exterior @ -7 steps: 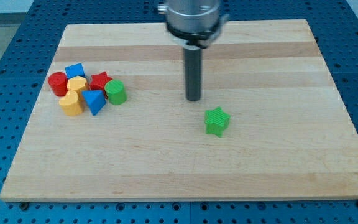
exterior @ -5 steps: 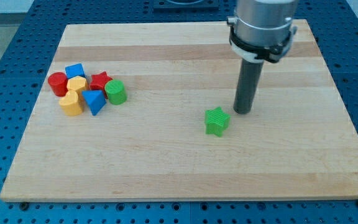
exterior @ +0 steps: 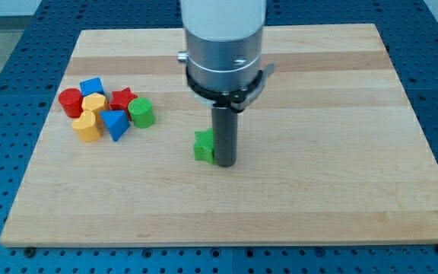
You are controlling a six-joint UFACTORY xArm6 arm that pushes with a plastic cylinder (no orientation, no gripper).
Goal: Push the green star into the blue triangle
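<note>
The green star (exterior: 203, 145) lies near the middle of the wooden board, partly hidden behind my rod. My tip (exterior: 225, 163) is down on the board, touching the star's right side. The blue triangle (exterior: 115, 124) lies in a cluster of blocks at the view's left, well to the left of the star and slightly higher in the view.
The cluster also holds a red cylinder (exterior: 71, 102), a blue block (exterior: 92, 87), two yellow blocks (exterior: 93, 104) (exterior: 87, 126), a red star (exterior: 122, 99) and a green cylinder (exterior: 141, 112), which lies just right of the blue triangle. The board (exterior: 341, 190) is edged by a blue pegboard.
My tip swung from above-left of the star round to its right, then swept left. The green star has been pushed about 80 pixels to the left.
</note>
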